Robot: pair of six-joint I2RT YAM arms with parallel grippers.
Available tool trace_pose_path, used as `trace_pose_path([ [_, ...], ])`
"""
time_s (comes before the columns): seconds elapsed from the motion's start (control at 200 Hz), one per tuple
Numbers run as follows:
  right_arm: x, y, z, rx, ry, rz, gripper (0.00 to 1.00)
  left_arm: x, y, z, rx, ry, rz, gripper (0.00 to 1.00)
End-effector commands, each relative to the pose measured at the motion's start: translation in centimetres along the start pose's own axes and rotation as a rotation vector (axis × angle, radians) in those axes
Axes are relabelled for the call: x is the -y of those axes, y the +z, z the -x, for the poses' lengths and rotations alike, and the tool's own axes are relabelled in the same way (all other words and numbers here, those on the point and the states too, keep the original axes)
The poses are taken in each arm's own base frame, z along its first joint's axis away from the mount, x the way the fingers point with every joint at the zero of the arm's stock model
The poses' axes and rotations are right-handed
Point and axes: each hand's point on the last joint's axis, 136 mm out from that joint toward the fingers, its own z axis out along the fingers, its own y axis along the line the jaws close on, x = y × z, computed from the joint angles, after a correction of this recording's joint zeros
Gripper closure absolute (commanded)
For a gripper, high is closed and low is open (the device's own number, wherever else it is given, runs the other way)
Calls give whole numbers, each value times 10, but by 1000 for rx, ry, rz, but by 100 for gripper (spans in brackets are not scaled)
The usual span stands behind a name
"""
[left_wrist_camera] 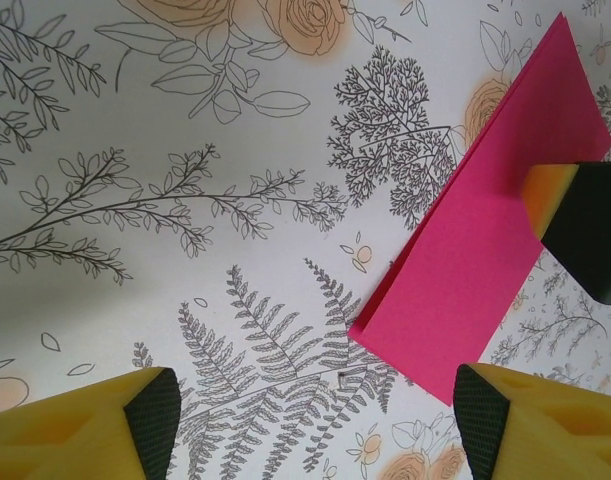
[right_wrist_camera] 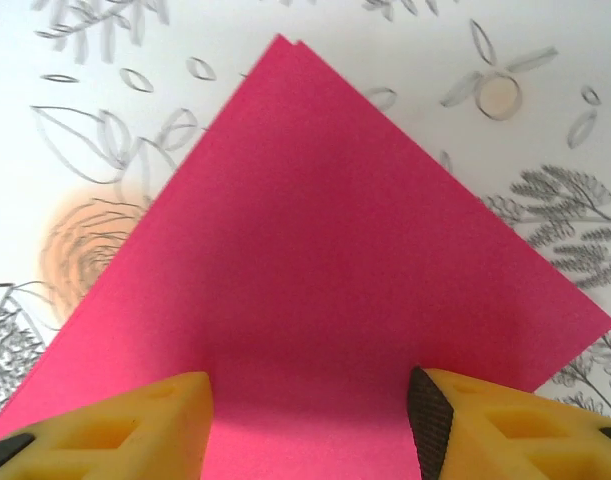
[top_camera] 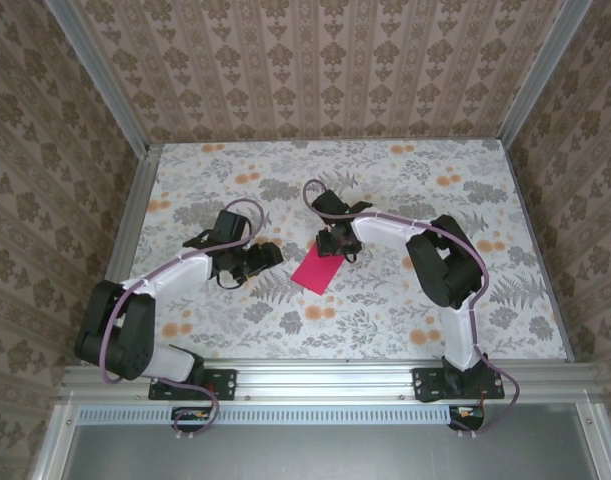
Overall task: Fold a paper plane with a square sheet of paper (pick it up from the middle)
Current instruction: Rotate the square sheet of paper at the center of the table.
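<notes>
**Paper-folding station: one pink sheet, two claws, floral bench**

1. Near edge: aluminium rail carrying both arm mounts, left and right.
2. Square sheet of paper: bright magenta-pink, lying flat on the bench at about its middle, set at a slant. It is folded over into a rectangle; two layers show, slightly offset, along one edge in the left wrist view and at the far corner in the right wrist view.
3. Left claw: just left of the sheet, pointed toward it. Yellow fingers with black pads stand wide apart with nothing between them; the sheet's nearest corner lies just beside the right-hand finger.
4. Right claw: at the sheet's far end, poised over it. Fingers are parted and grip nothing, the flat sheet lying across the gap below them. Whether a tip touches the paper cannot be told.
5. Bench: grey-leaf and orange-flower print.
6. Walls: brown damask wallpaper.
</notes>
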Motion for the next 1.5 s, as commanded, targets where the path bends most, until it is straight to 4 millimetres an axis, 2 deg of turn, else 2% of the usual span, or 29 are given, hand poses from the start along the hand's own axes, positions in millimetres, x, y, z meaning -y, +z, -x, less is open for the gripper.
trace_pose_path([
  [0.0, -17, 14, -21, -85, -191, 71, 43, 4, 0, -8, -44, 44, -1, 23],
  [0.035, -24, 16, -27, -110, -243, 119, 44, 3, 0, -7, -45, 45, 9, 23],
  [0.13, -40, 19, -28, -109, -361, 214, 45, 4, 1, -7, -49, 48, 8, 22],
  [0.145, -42, 18, -28, -110, -379, 226, 45, 9, 3, -13, -63, 69, 3, 22],
  [0.185, -46, 18, -31, -117, -424, 251, 45, 10, 4, -15, -69, 71, 4, 22],
  [0.28, -52, 11, -30, -105, -504, 294, 46, 11, 4, -14, -67, 70, 5, 22],
  [0.345, -57, 2, -22, -68, -534, 312, 46, 11, 4, -14, -63, 63, 7, 22],
  [0.445, -60, -20, 0, 11, -471, 295, 46, 12, 5, -14, -63, 53, 4, 22],
  [0.515, -59, -38, 11, 49, -352, 284, 46, 13, 5, -16, -66, 50, 2, 22],
  [0.615, -57, -50, 7, 61, -179, 299, 50, 15, 7, -19, -73, 45, -12, 22],
  [0.81, -49, -42, -18, 16, -3, 274, 49, 20, 12, -23, -90, 41, -42, 24],
  [1.02, -75, -29, -30, -64, 3, 347, 52, 24, 18, -24, -104, 39, -55, 29],
  [1.16, -81, -20, -37, -94, -3, 350, 55, 20, 19, -25, -101, 31, -40, 34],
  [1.335, -68, -1, -49, -132, -21, 294, 55, 18, 20, -26, -103, 30, -36, 37],
  [1.495, -43, 6, -55, -144, -106, 210, 56, 20, 19, -27, -110, 35, -45, 39],
])
